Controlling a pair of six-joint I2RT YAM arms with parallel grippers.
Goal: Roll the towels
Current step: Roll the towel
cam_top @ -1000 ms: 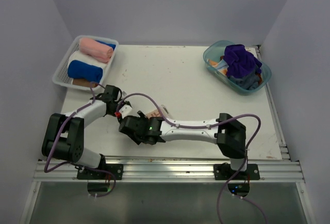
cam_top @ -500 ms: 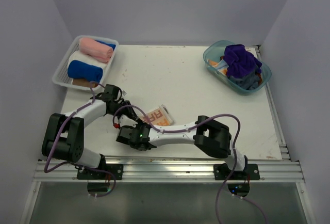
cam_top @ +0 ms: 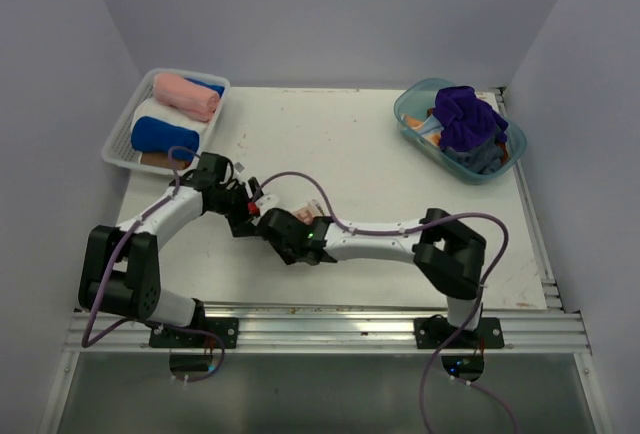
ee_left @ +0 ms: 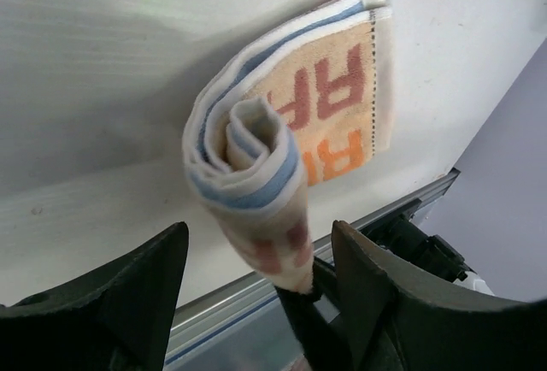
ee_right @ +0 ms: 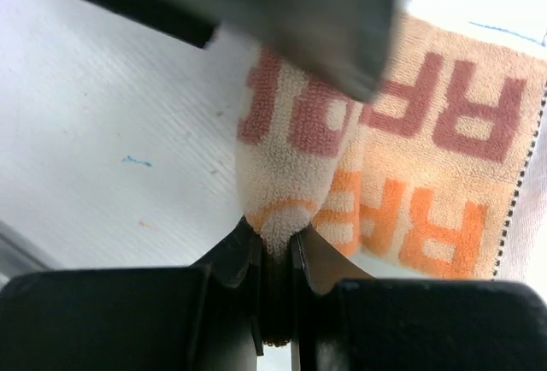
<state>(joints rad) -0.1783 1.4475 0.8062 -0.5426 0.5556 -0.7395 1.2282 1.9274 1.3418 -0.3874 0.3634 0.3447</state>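
The cream and orange RABBIT towel (ee_left: 338, 102) lies on the white table, one end wound into a loose roll (ee_left: 248, 179). My left gripper (ee_left: 258, 234) is open, its two fingers standing apart on either side of the roll without pressing it. My right gripper (ee_right: 275, 236) is shut on the roll's tip, pinching cream terry between its fingers (ee_right: 244, 256). The unrolled lettered part (ee_right: 444, 191) spreads flat beside it. From above, both grippers meet at the towel (cam_top: 308, 212) near the table's front left: left gripper (cam_top: 243, 212), right gripper (cam_top: 272, 222).
A white mesh basket (cam_top: 113, 151) at the back left holds rolled pink (cam_top: 185, 96), white (cam_top: 160, 115) and blue (cam_top: 163, 137) towels. A clear teal tub (cam_top: 420, 134) at the back right holds a purple towel (cam_top: 468, 116) and other cloths. The aluminium rail (cam_top: 330, 329) runs along the near edge.
The right gripper has swung back toward the towel and shut on the roll's tip. The left gripper has opened and let go of the roll.
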